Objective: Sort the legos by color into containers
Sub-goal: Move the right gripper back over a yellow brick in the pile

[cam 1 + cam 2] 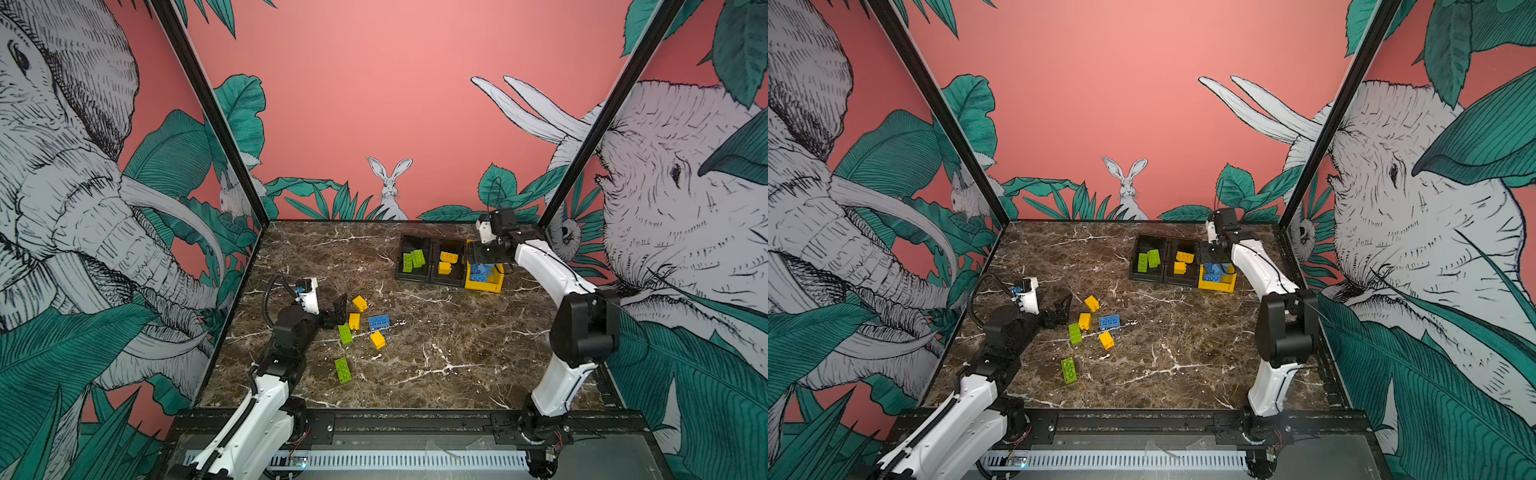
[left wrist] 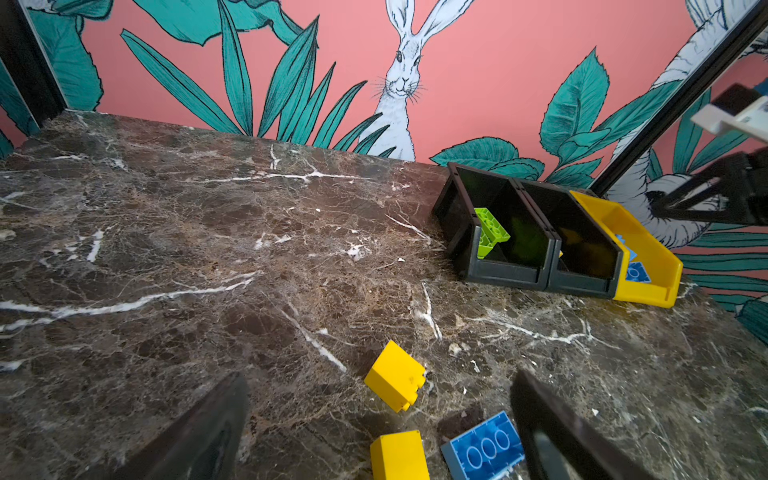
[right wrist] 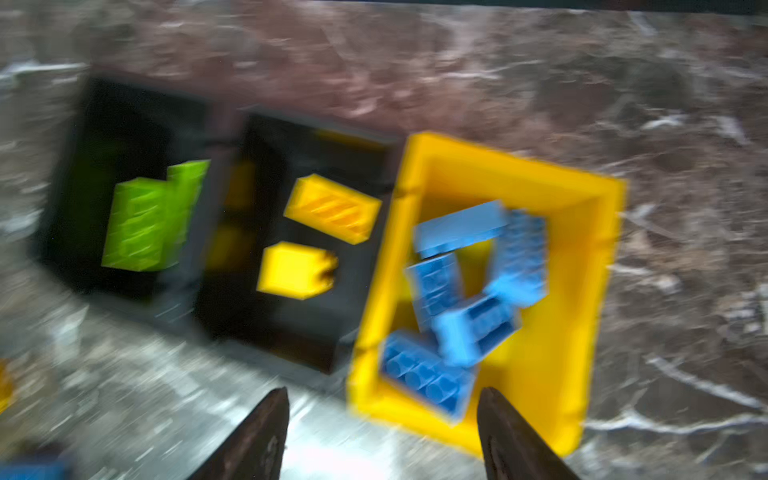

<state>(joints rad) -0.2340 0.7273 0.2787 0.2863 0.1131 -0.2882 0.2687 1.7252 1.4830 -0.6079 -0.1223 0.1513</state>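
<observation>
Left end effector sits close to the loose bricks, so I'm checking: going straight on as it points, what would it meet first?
Probably the nearer yellow brick, just ahead of the open left end effector; its height is unclear, so it might pass over.

Even bright light, soft shadows; top views bowed at edges; right wrist view motion-blurred.

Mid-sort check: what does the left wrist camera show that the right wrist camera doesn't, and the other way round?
Left wrist only: the open left gripper, with loose yellow bricks and a loose blue brick sharp in front of it.
Right wrist only: two yellow bricks lying in the middle black bin, seen from above, though blurred.
Both: green bricks in the end black bin, blue bricks in the yellow bin, bins in one row.
</observation>
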